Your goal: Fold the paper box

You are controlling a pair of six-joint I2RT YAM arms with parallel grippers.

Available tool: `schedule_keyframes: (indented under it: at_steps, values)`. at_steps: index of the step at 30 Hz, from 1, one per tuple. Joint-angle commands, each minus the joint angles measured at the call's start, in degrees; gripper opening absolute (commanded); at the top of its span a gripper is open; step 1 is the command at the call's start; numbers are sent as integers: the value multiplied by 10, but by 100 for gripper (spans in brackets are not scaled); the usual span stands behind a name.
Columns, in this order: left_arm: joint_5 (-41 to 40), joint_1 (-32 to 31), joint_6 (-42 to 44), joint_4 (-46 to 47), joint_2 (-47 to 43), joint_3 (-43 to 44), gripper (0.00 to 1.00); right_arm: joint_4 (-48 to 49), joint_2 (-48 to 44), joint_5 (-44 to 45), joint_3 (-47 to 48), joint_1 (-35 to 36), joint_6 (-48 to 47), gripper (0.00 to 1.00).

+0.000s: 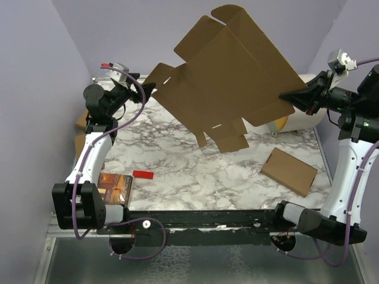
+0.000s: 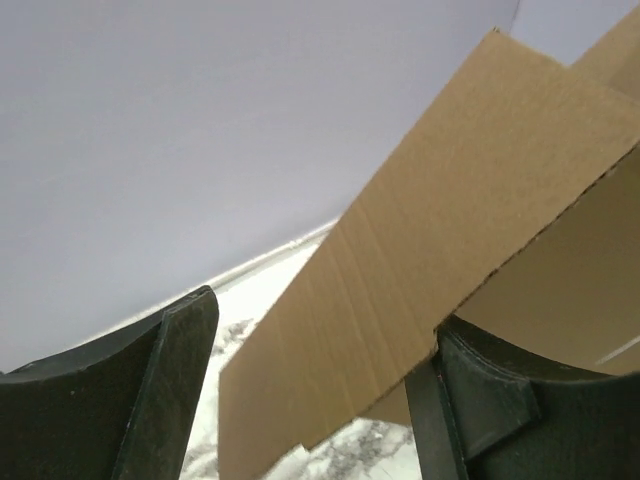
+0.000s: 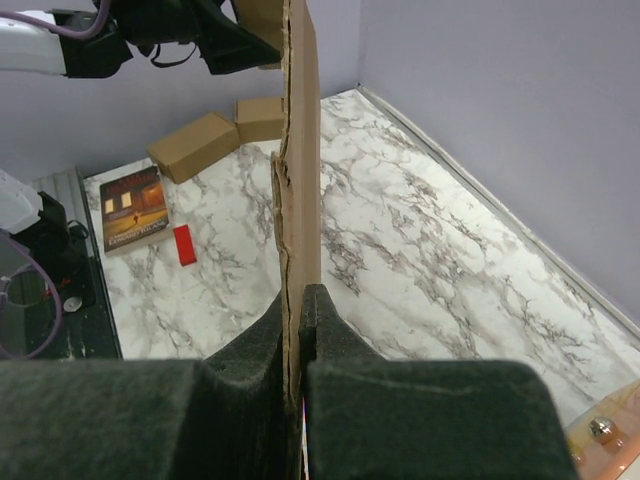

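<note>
The paper box is an unfolded flat sheet of brown cardboard with flaps and tabs, held tilted in the air above the marble table. My right gripper is shut on its right edge. In the right wrist view the sheet stands edge-on, pinched in the right gripper. My left gripper is open at the box's left flap. In the left wrist view that flap runs between the spread fingers, close against the right one, and the left gripper is not clamped on it.
A small flat brown box lies at the right front. A cream cylinder lies behind the right gripper. A book and a red piece lie near the left base. Two small brown boxes sit by the left wall.
</note>
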Motion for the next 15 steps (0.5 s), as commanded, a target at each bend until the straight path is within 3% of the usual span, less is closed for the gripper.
schedule_keyframes:
  at_steps: [1,4,9,12,15]
  values:
    - [23,-5,12,33,19,35,67,-9,7,-25,14,-2,-5,1]
    - [43,-8,11,31,26,40,48,-9,12,-25,15,-2,-3,1]
    - [64,-13,23,32,15,22,1,-6,29,-35,14,-2,17,1]
    - [61,-18,48,33,-1,0,0,15,44,-60,1,-2,68,1]
    - [49,-25,76,28,-15,-15,0,95,47,-93,-40,-1,167,1]
